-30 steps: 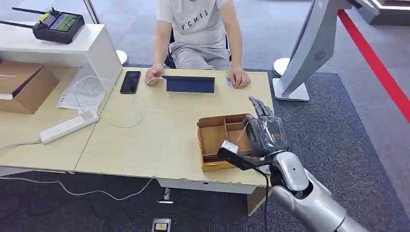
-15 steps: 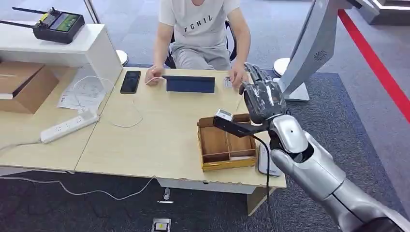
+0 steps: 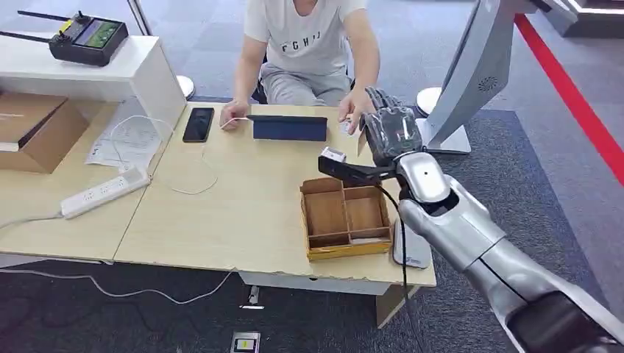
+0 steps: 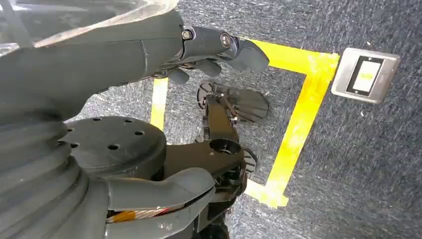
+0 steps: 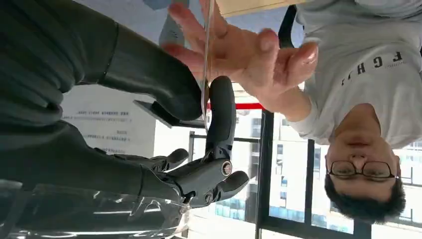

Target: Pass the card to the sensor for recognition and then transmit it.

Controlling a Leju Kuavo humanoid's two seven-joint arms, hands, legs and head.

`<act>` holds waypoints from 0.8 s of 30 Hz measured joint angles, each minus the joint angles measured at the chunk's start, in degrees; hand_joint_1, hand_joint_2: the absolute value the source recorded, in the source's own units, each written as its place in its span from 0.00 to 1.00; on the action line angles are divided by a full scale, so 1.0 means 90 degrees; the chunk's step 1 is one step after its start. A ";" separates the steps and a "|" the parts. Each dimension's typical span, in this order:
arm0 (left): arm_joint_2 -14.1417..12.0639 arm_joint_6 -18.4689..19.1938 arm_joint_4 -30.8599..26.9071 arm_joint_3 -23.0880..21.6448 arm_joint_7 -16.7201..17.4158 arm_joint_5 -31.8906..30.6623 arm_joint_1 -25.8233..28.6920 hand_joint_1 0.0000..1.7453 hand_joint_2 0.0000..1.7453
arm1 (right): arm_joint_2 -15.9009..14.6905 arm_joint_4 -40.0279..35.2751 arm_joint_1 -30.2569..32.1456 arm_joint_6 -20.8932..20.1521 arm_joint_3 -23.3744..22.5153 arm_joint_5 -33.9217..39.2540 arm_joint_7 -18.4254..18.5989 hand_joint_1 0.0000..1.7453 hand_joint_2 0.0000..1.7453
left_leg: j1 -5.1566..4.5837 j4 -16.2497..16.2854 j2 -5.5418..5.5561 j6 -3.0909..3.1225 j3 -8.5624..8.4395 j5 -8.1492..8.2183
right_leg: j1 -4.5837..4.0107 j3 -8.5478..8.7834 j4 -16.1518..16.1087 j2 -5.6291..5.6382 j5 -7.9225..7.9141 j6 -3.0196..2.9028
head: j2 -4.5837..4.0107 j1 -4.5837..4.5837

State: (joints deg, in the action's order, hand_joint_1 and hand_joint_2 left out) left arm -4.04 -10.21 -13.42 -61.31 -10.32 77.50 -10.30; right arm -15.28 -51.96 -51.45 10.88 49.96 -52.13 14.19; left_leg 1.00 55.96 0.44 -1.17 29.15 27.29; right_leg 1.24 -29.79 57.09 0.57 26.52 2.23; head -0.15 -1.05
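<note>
Reaching across the table (image 3: 221, 213), the right hand (image 3: 390, 132) pinches a thin card (image 5: 206, 59) edge-on between thumb and a finger, far side of the desk, just past the wooden divided tray (image 3: 344, 215). A seated person's hand (image 5: 239, 55) is open beside the card, fingers spread around it. Dark tablet-like sensor (image 3: 289, 128) lies just beside them; black phone (image 3: 199, 124) further along. Left hand (image 4: 164, 55) hangs over carpet with yellow tape, fingers loosely apart, holding nothing.

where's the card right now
In the right wrist view the card is seen edge-on, pinched by the right hand, with the person's hand open beside it.
</note>
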 joint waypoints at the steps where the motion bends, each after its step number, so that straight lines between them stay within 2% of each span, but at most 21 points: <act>1: 0.0002 0.0000 0.0000 0.0000 0.0000 0.0000 0.0000 0.00 1.00 | 0.0017 0.0066 -0.0018 0.0000 0.0017 0.0000 0.0000 1.00 1.00 | 0.0000 0.0000 0.0000 0.0000 0.0000 0.0000 | 0.0000 0.0000 0.0000 0.0000 0.0000 0.0000 | 0.0000 0.0000; 13: 0.0007 -0.0027 0.0000 0.0000 0.0233 0.0041 0.0046 0.00 1.00 | 0.0335 0.0947 -0.0520 0.0010 0.0304 -0.0017 0.0022 1.00 1.00 | 0.0000 0.0000 0.0000 0.0000 0.0002 0.0000 | 0.0000 0.0000 0.0000 0.0001 -0.0001 0.0001 | 0.0000 0.0000; 19: 0.0017 -0.0080 0.0000 0.0000 0.0291 0.0175 0.0142 0.00 1.00 | 0.0544 0.1375 -0.0697 0.0185 0.0386 -0.0007 -0.0061 1.00 1.00 | 0.0001 0.0000 -0.0001 0.0000 0.0003 0.0000 | 0.0000 -0.0004 0.0000 0.0001 -0.0001 0.0001 | 0.0000 0.0000; 20: 0.0022 -0.0083 0.0000 0.0000 0.0323 0.0187 0.0157 0.00 1.00 | 0.0583 0.1472 -0.0713 0.0202 0.0413 -0.0005 -0.0066 0.00 1.00 | 0.0001 0.0000 0.0000 0.0000 0.0003 0.0000 | 0.0000 -0.0004 0.0000 0.0001 -0.0001 0.0001 | 0.0000 0.0000; 21: 0.0024 -0.0087 0.0000 0.0000 0.0354 0.0199 0.0169 0.00 1.00 | 0.0598 0.1542 -0.0723 0.0202 0.0423 -0.0012 -0.0073 0.00 0.00 | 0.0000 0.0000 0.0000 0.0000 0.0004 0.0000 | 0.0000 -0.0004 0.0000 0.0001 -0.0001 0.0001 | 0.0000 0.0000; 24: 0.0027 -0.0117 0.0002 0.0000 0.0437 0.0236 0.0193 0.00 1.00 | 0.0641 0.1712 -0.0728 0.0292 0.0474 -0.0097 -0.0090 0.00 0.00 | 0.0000 0.0000 0.0000 0.0000 0.0004 0.0000 | 0.0000 -0.0005 0.0000 0.0001 -0.0001 0.0001 | 0.0000 0.0000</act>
State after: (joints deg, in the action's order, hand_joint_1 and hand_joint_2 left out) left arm -3.80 -11.26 -13.40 -61.31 -6.38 79.63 -8.57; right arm -9.51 -36.55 -58.00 13.51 54.23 -53.00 13.38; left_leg 1.00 55.96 0.43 -1.17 29.18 27.29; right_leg 1.24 -29.83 57.09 0.58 26.51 2.24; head -0.15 -1.05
